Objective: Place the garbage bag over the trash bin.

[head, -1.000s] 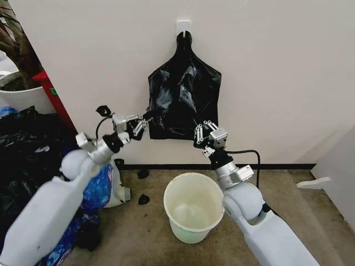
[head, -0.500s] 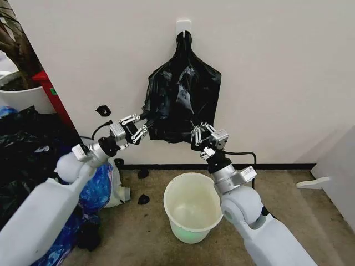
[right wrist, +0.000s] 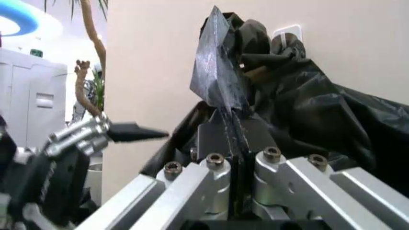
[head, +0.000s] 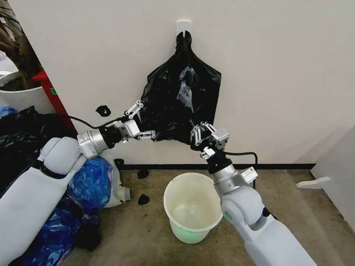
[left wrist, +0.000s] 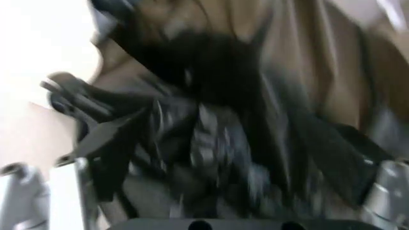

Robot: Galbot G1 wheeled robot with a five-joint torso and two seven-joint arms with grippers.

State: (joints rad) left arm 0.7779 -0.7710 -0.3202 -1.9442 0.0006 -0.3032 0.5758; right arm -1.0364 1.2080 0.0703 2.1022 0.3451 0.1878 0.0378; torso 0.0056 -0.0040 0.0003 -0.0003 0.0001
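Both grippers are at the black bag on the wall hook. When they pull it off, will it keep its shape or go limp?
Probably limp: the garbage bag hangs creased and gathered at the wall hook, so it looks thin and light. The right gripper pinches a thin fold shut; the glossy film might slip. The left gripper is open at its edge.

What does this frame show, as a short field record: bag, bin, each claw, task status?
bag: garbage bag hangs from a wall hook
bin: trash bin on the floor below, unlined
left claw: open at the bag's lower left edge
right claw: shut on the bag's bottom edge
status: bag not yet over the bin
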